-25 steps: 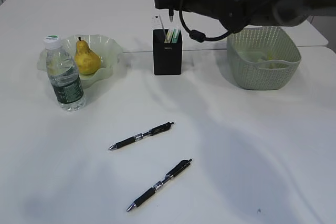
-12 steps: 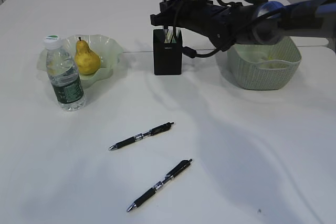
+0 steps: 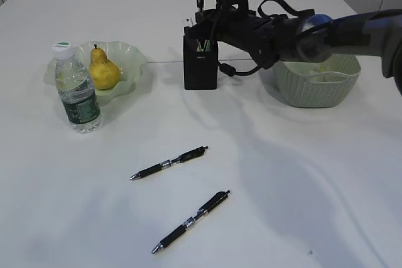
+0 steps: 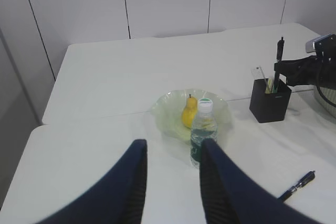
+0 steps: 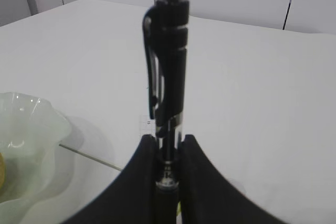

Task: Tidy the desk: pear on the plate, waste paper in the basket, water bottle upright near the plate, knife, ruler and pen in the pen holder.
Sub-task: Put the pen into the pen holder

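Your right gripper pinches a black pen upright over the pen holder, w/ ruler inside. Left gripper hangs part-open, empty. Two pens lie on the table; pear in plate, water bottle beside, basket right.

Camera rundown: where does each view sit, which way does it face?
Exterior: raised at the desk's front, slanting down; shows the right arm over the pen holder, two loose pens.
Left wrist: high at the left, facing across the desk past the open left gripper to plate, water bottle.
Right wrist: above the holder, facing the right gripper clamping an upright pen.
Shared: left wrist and exterior both show the pear.
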